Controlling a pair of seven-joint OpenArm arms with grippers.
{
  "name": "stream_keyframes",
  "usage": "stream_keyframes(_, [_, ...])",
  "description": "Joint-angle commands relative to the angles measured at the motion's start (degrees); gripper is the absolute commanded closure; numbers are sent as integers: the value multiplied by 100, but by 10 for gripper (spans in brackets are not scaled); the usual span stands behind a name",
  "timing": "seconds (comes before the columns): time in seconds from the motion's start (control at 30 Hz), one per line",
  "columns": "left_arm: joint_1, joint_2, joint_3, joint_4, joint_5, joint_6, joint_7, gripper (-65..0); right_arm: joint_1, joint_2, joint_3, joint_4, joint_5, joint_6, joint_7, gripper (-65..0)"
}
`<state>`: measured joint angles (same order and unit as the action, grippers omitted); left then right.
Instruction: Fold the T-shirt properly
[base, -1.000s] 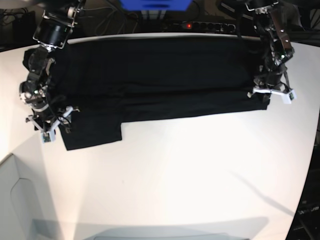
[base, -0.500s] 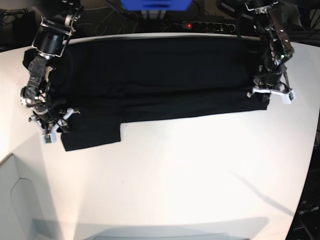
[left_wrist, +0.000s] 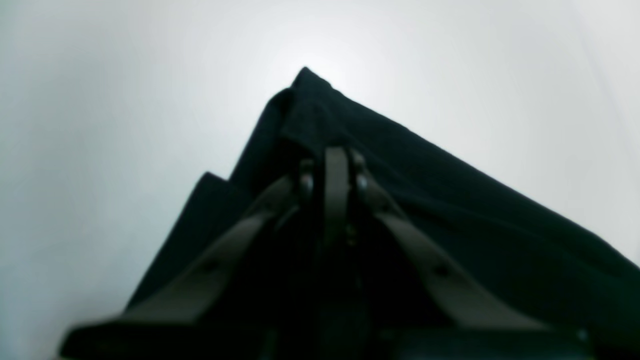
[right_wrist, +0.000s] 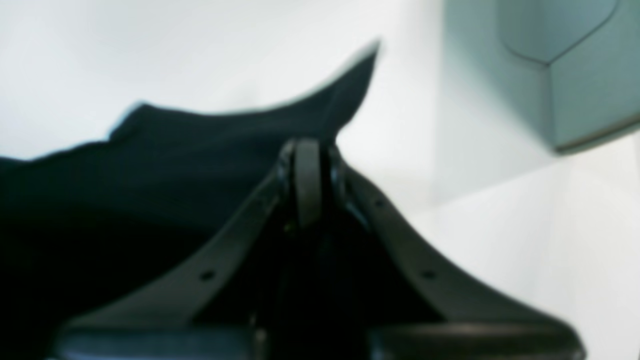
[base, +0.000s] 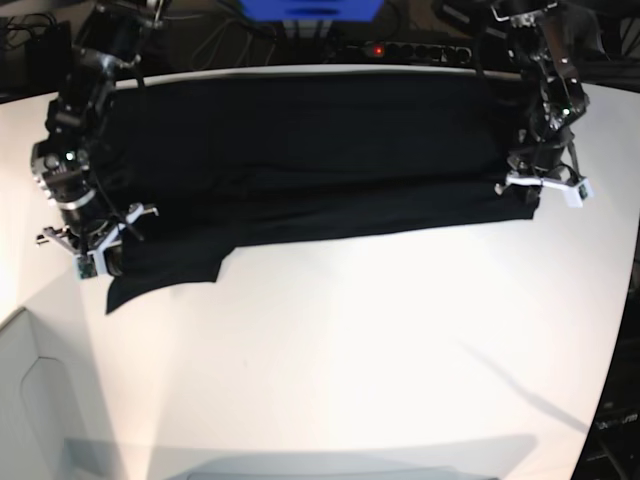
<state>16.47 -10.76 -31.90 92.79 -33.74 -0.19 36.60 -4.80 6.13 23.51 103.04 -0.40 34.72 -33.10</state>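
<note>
Nearest the cam, the white worktop (base: 360, 340) is sitting bare w/ the T-shirt (base: 300, 150) spread across its far half, long edge running side to side, lower flap hanging toward the near-left corner.

Right pincer (base: 95, 250) is now clamping fully closed on that near-left flap; a sec ago it was gaping wide above the cloth. Wrist view is showing the jaws pressed together w/ black fabric pinched and a corner peaking up past them. Flap's outline is also shifting vs before: near edge pulling inward and skewing, so the cloth is already getting tugged.

Further back on the other side, left pincer (base: 540, 183) is staying clamped tight on the shirt's opposite end, no change.

Meaning: both ends are now gripped, so prob. the next fold lift is starting.
</note>
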Motion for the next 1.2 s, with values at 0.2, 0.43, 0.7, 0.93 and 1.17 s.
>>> stream_keyframes(0.2, [-7,-97,-58,299,-51,-12,-113,0,-878,-99,19,750,71,5,185,0])
stream_keyframes(0.43, [256,-97,-58,1187,-42,-12,-113,0,-1160,-116,467,750,71,5,203,0])
stream_keyframes(0.7, [415,-97,-58,1231,-42,-12,-104,0,-1177,-81,748,733,71,137,167,0])
stream_keyframes(0.93, [837,-80,-67,1327,-51,-12,-104,0,-1327,-108,739,724,45,528,159,0])
stream_keyframes(1.17, [925,-44,-67,1178,-15,-12,-121,0,-1336,-90,739,715,45,528,159,0])
